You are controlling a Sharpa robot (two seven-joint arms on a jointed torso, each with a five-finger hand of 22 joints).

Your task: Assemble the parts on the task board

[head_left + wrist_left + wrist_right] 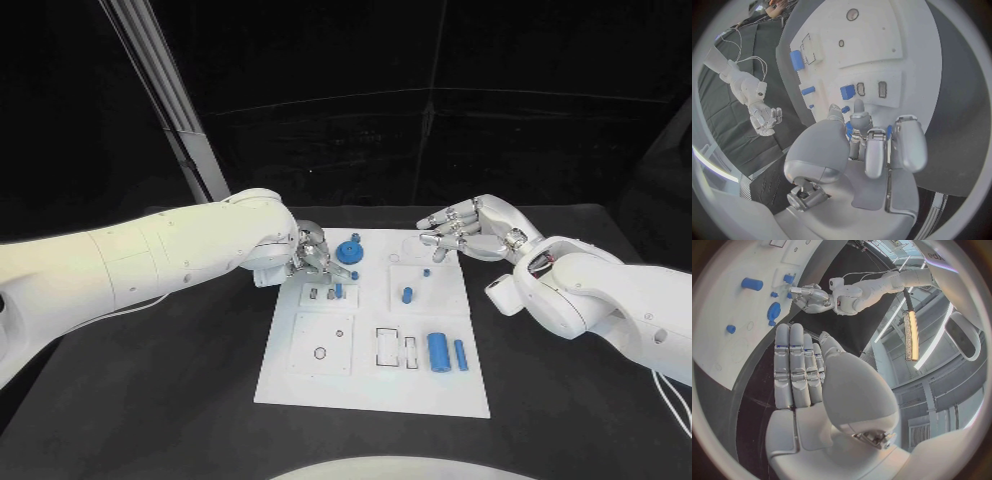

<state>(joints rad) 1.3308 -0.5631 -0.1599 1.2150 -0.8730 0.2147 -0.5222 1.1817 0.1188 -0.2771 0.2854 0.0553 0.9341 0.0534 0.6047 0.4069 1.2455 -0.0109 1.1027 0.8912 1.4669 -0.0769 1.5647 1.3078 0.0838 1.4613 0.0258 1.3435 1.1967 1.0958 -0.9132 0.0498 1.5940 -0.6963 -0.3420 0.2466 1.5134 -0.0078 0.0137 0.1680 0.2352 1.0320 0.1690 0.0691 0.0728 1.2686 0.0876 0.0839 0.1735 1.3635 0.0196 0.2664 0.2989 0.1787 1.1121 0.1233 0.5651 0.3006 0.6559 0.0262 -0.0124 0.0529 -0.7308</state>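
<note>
1. The task board [310, 385] lies flat at the middle of the black table [144, 400].
2. The left hand [310, 256] hangs over the board's far left part, fingers curled down around a small blue part [339, 290] standing there; whether they grip it, I cannot tell.
3. The right hand [469, 232] hovers at the board's far right corner, fingers straight and together, holding nothing.
4. 2 blue cylinders [447, 353] lie side by side nearer the robot.
5. A blue gear [351, 251] sits just beside the left fingers.
</note>
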